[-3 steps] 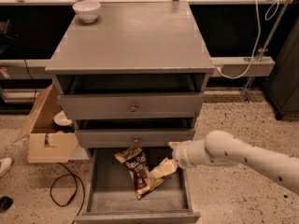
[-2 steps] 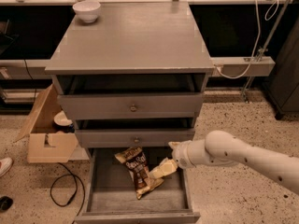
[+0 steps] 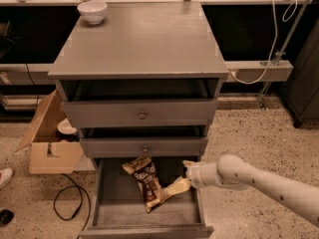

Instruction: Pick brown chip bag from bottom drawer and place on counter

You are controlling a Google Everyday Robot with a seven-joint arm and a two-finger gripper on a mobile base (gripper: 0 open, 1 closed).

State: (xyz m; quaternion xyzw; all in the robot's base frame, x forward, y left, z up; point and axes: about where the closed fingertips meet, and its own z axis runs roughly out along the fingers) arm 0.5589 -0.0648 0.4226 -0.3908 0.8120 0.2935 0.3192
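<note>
The brown chip bag (image 3: 147,182) lies on the grey floor of the open bottom drawer (image 3: 115,203), slanting from back left to front right. My gripper (image 3: 182,177) reaches in from the right over the drawer's right side and is open. Its lower finger (image 3: 176,186) lies against the bag's lower right end. Its upper finger (image 3: 189,164) stands clear near the middle drawer's front. The bag is not held. The counter (image 3: 144,39) is the grey top of the cabinet above.
A white bowl (image 3: 92,10) stands at the counter's back left corner. The two upper drawers (image 3: 142,114) are pulled out slightly. A cardboard box (image 3: 50,143) and a black cable (image 3: 67,203) lie on the floor to the left. A rail with a white cable (image 3: 259,71) runs on the right.
My arm and gripper have sunk slightly lower into the drawer beside the bag. The bag has not moved.
</note>
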